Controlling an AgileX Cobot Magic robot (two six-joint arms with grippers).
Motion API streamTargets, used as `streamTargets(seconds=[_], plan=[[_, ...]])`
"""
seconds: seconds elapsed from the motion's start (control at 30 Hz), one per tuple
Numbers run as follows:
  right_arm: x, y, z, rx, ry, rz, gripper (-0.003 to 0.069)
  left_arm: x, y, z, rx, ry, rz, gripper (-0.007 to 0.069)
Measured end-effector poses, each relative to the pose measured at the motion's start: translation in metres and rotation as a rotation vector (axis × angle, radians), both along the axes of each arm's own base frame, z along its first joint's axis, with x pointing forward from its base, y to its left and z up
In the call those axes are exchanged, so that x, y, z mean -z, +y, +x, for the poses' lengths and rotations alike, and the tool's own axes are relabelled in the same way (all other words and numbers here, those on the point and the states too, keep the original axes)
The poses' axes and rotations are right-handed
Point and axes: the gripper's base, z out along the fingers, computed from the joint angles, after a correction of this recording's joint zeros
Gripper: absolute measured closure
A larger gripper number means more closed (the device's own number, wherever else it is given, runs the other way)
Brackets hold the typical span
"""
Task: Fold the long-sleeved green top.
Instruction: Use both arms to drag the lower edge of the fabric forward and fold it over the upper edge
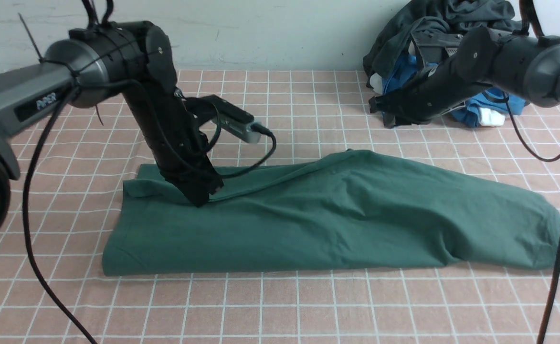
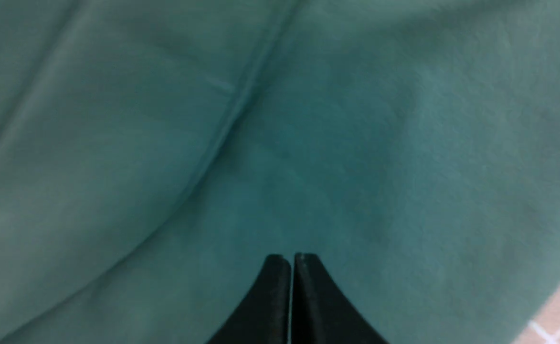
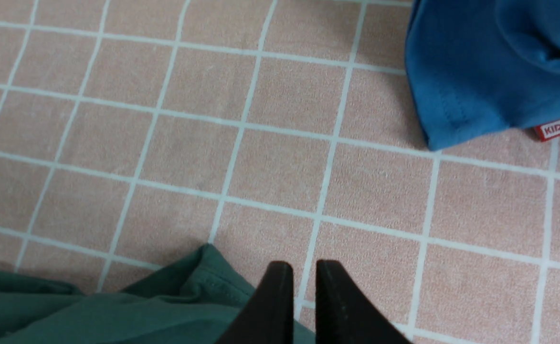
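Note:
The green long-sleeved top (image 1: 337, 215) lies folded lengthwise in a long band across the pink checked tablecloth; its logo and neck are hidden. My left gripper (image 1: 203, 199) points down with its tips on the top near its far left edge. In the left wrist view the left gripper (image 2: 291, 258) is shut with nothing between its jaws, and green cloth (image 2: 308, 119) fills the view. My right gripper (image 1: 380, 111) hangs above the table behind the top, beside the clothes pile. The right wrist view shows the right gripper (image 3: 303, 265) nearly closed and empty, over the top's far edge (image 3: 117, 310).
A pile of clothes sits at the back right: a dark charcoal-grey garment (image 1: 432, 24) over a bright blue one (image 1: 480, 112). The blue garment (image 3: 475, 71) and a red tag (image 3: 556, 128) lie close to my right gripper. A wall runs behind the table.

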Motion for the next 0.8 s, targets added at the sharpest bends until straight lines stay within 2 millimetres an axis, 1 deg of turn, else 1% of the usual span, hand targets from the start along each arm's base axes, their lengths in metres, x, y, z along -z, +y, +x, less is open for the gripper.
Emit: streamTargets(seconds=[0.1,0.13,0.2,0.37,0.4,0.53,0.57,0.6,0.73,0.8], plan=[[0.001,0.0,-0.001,-0.012,0.014,-0.006,0.0594,0.02,-0.001,0.005,0.021,-0.009,0.073,0.0628],[0.001,0.0,-0.001,-0.019,0.013,-0.011,0.0594,0.028,0.002,0.01,0.004,-0.032,0.104,0.0628],[0.0,0.0,-0.001,-0.028,0.013,-0.017,0.0594,0.035,0.008,0.017,-0.037,-0.071,0.146,0.0628],[0.0,0.0,-0.002,-0.041,0.011,-0.024,0.0594,0.032,0.028,0.035,-0.198,-0.198,0.187,0.0627],[0.0,0.0,-0.002,-0.042,0.01,-0.026,0.0594,0.028,0.034,0.041,-0.233,-0.236,0.188,0.0627],[0.0,0.0,-0.002,-0.046,0.015,-0.028,0.0594,0.02,0.051,0.057,-0.34,-0.362,0.143,0.0627],[0.0,0.0,-0.002,-0.046,0.016,-0.028,0.0594,0.019,0.051,0.058,-0.348,-0.374,0.136,0.0627],[0.001,0.0,-0.003,-0.052,0.026,-0.031,0.0594,0.017,0.058,0.063,-0.386,-0.405,0.118,0.0627],[0.004,0.0,-0.007,-0.094,0.074,-0.058,0.0594,0.011,0.082,0.069,-0.47,-0.43,0.114,0.0627],[0.003,-0.001,-0.01,-0.12,0.093,-0.082,0.0594,0.006,0.09,0.069,-0.49,-0.411,0.128,0.0627]])
